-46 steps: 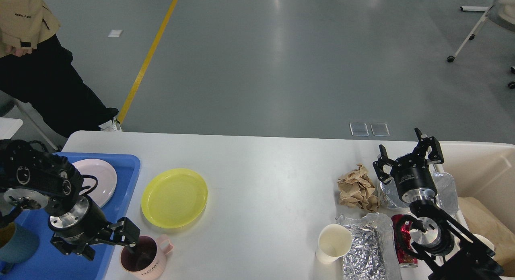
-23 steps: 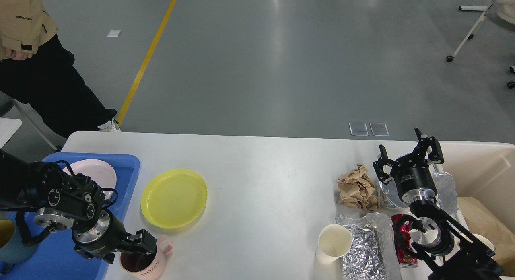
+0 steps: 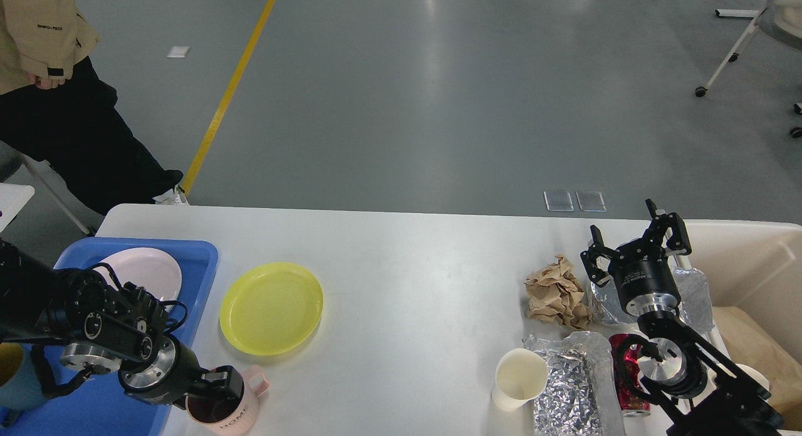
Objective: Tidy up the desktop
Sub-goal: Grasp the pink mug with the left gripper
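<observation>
Lower now, left gripper (image 3: 216,386) grips pink mug (image 3: 229,406) rim; right gripper (image 3: 633,245) hangs spread, empty

left hand (image 3: 216,389) | dropped lower | onto pink mug (image 3: 229,406) rim

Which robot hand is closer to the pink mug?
The left. The left gripper is right at the pink mug, at its rim near the table's front-left. The right gripper hangs open far across the desktop, beside the crumpled brown paper.
</observation>
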